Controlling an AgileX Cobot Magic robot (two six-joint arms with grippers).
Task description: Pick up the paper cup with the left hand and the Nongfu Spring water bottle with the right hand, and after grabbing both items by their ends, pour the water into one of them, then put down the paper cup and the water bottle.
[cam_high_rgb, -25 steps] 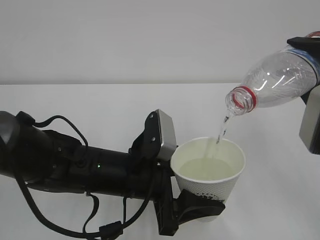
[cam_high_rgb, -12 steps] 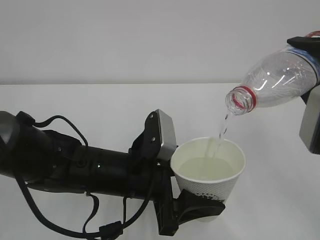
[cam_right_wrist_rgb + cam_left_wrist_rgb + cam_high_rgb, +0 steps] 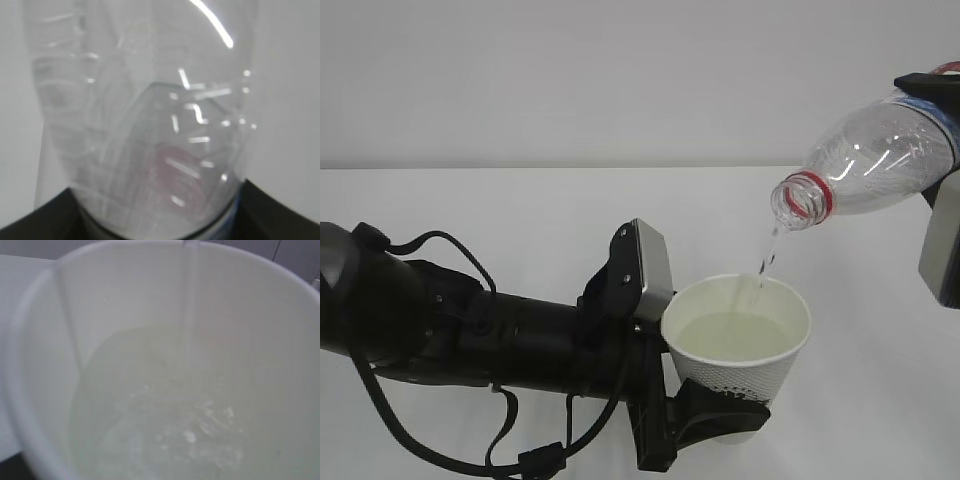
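My left gripper (image 3: 720,415) is shut on the lower part of the white paper cup (image 3: 738,352), holding it upright above the table. The cup (image 3: 40,365) fills the left wrist view, about half full of pale water (image 3: 165,415). My right gripper (image 3: 942,120), mostly out of frame at the right edge, is shut on the clear Nongfu Spring water bottle (image 3: 875,160). The bottle is tilted with its red-ringed neck (image 3: 805,198) down and left over the cup. A thin stream of water (image 3: 766,258) falls into the cup. The bottle (image 3: 150,125) fills the right wrist view.
A white table (image 3: 470,210) runs under both arms to a pale wall (image 3: 570,80) behind. The left arm (image 3: 470,325), with its cables and grey plate (image 3: 650,270), stretches across the lower left.
The stream from the bottle has thinned and broken into drops. Both arms, the cup and the bottle have held still.
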